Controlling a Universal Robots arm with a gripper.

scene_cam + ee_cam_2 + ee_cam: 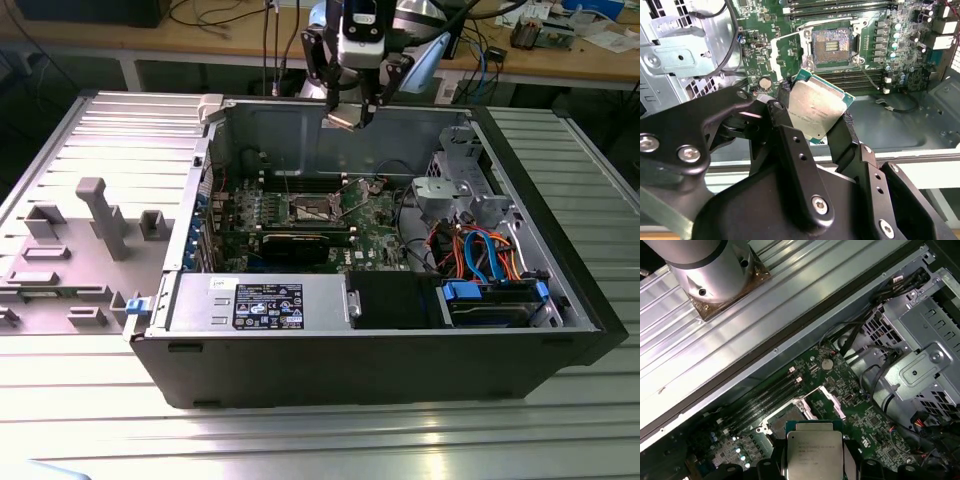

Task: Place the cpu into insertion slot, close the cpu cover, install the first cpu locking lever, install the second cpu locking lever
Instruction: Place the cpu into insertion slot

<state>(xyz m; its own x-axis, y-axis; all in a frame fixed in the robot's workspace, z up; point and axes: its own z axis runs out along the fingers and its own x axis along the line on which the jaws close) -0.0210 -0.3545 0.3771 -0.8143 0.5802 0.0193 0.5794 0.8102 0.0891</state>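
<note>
Above the back wall of an open computer case (350, 380), the arm's gripper (348, 116) hangs with its two black fingers (790, 145) about half open on the cpu (816, 112). They pinch the chip by opposite edges, so its silver-grey top shows at a tilt in the second wrist view. Below and ahead of the fingertips, well apart from the held chip, lies the green motherboard (900, 45). On it the insertion slot (832, 46) sits bare, its dark centre and gold contact field exposed inside a silvery rim. The cpu cover (775, 56) stands raised off the slot along one side, with green board showing through its cut-out middle. A thin wire lever (871, 79) angles away from one corner of the slot. Long memory slots (840, 6) run along both sides of the slot, one bank lying between it and the gripper. A round coin battery (765, 82) sits on the board just past one fingertip, and beside the gripper rises a perforated grey drive cage (675, 45). Farther from the gripper than the slot, a black graphics card (300, 243) crosses the board. The case rests on a ribbed aluminium table (400, 445).
</note>
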